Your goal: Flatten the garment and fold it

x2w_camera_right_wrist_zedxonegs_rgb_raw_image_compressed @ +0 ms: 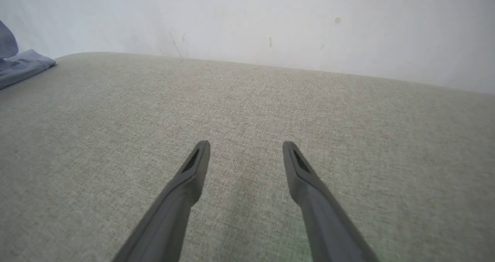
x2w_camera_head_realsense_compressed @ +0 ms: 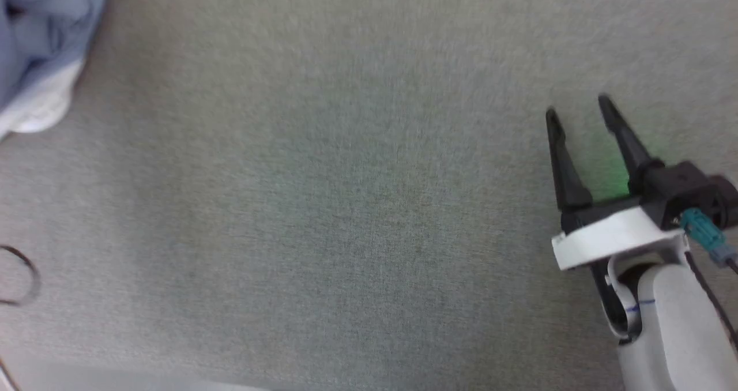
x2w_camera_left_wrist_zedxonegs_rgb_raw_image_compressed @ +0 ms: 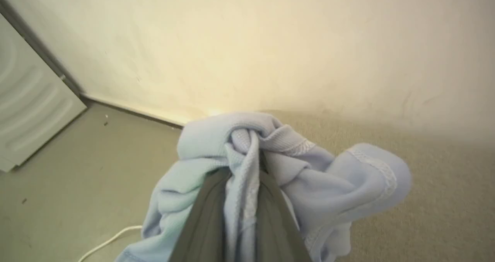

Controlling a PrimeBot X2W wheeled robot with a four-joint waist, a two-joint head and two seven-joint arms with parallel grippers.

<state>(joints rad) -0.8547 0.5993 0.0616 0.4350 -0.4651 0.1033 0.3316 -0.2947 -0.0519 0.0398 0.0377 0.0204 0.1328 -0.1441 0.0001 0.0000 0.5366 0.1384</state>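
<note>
left gripper: fingers clenched on a bunched fold of the shirt | shirt: crumpled in a heap at the far-left part of the grey fabric counter, blurred in head view | right gripper: fingers spread apart, holding nothing, over the counter's right side

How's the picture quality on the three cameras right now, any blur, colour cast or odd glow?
Head view: motion-blurred throughout, the garment soft-edged, a green glow on the grey surface at the right gripper. Left wrist view: warm yellow cast on the wall, garment folds fairly crisp. Right wrist view: sharpest, cool even light, weave visible.
</note>
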